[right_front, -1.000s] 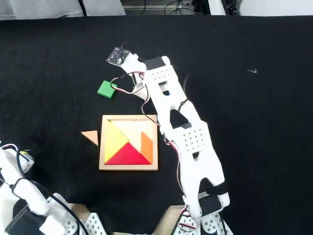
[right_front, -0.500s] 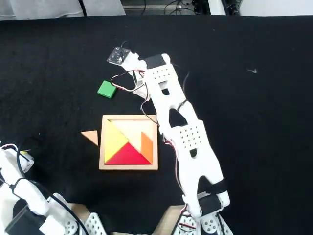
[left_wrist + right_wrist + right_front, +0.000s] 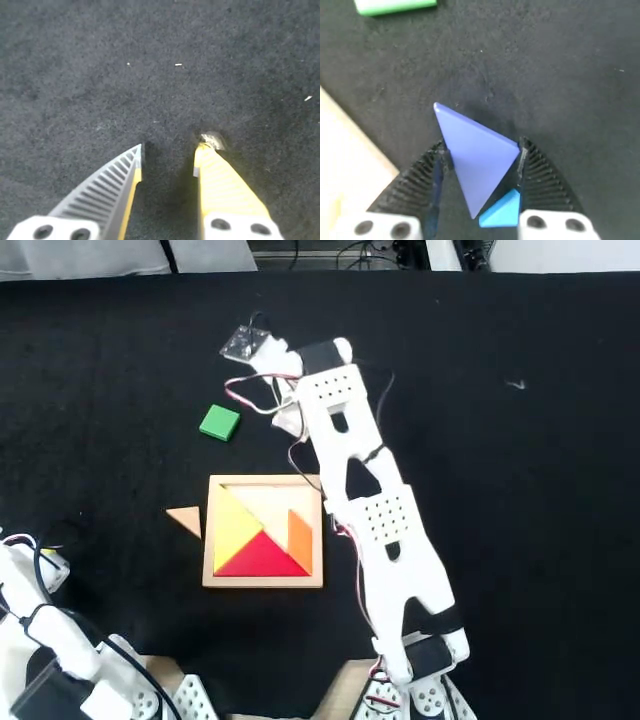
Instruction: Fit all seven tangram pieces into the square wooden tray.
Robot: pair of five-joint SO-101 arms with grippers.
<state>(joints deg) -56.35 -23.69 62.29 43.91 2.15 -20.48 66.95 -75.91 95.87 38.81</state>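
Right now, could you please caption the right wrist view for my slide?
Right gripper clamps a violet-blue triangular tangram piece over the black cloth, a small light-blue triangle beside it.

High view down over table [image 3: 520, 490], wrist views close above it, right sharing green piece [image 3: 219, 422]

Green square [image 3: 395, 5] partly off-frame.

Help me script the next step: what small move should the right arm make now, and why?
Probably carry the purple triangle sideways to the tray and line it up over the bare upper part. The right gripper is shut on that triangle over the black table, just off the tray's edge, and that stretch of wood has no piece on it.
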